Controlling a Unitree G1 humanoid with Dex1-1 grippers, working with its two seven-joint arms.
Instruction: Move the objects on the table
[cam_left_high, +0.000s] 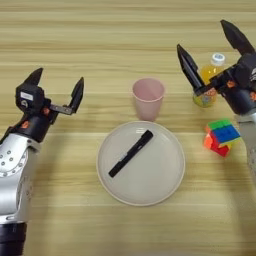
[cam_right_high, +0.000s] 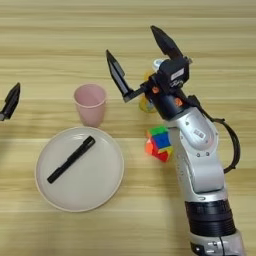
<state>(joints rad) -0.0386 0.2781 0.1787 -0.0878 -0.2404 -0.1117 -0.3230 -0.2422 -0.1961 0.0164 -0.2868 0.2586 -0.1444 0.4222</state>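
We see a large round cream plate (cam_left_high: 141, 163) low in the middle of the light wooden plank surface (cam_left_high: 100, 30). A slim black marker pen (cam_left_high: 131, 153) lies diagonally on the plate, inside the rim, its upper end toward the right. A small pale-pink plastic cup (cam_left_high: 148, 98) stands upright just beyond the plate's far edge; we can't tell if they touch.

Our left tool (cam_left_high: 56, 85) sits left of the cup, well apart from it, fingers spread wide, holding nothing. Our right tool (cam_right_high: 140, 52) is right of the cup, also released, its two black fingers splayed far apart with nothing between them. One fingertip (cam_right_high: 111, 57) points up between the cup and a small bottle of orange drink with a white cap (cam_left_high: 210, 80), which is partly hidden behind that tool. A multicoloured puzzle cube (cam_left_high: 221, 136) lies right of the plate, near the right forearm.
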